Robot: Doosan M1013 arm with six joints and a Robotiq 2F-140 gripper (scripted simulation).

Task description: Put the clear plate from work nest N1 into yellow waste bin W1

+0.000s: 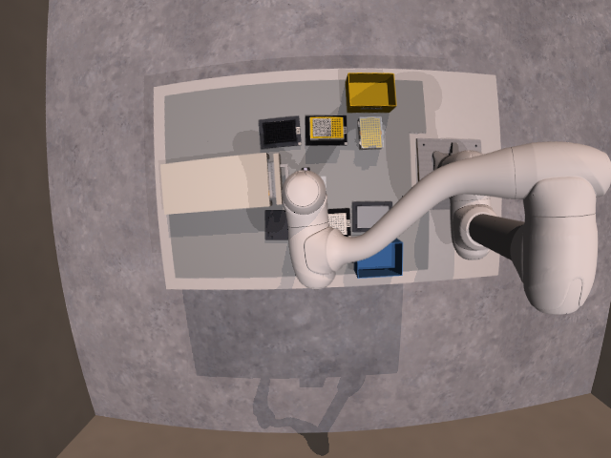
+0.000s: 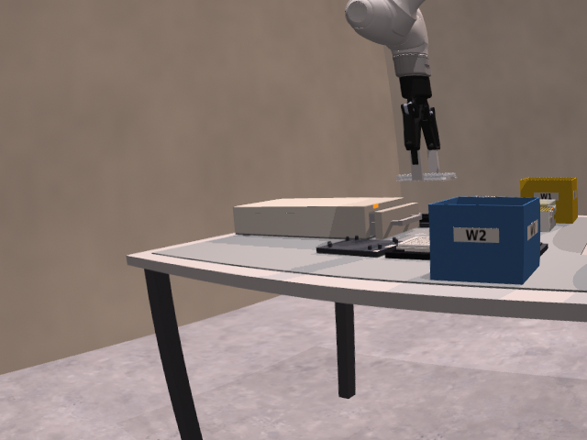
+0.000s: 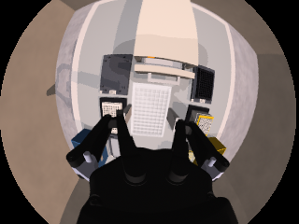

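Bench (image 1: 158,197) (image 2: 359,293) (image 3: 229,35) shows nearly whole from the top, where the arm hides the clear plate. Yellow bin W1 (image 1: 370,93) (image 2: 566,203) (image 3: 217,146) stands upright, its interior visible only from the top; the exterior view adds its label. Clear well plate (image 2: 448,177) (image 3: 150,109) hangs level above the bench, clamped by the two-finger gripper (image 2: 425,165) (image 3: 149,111).
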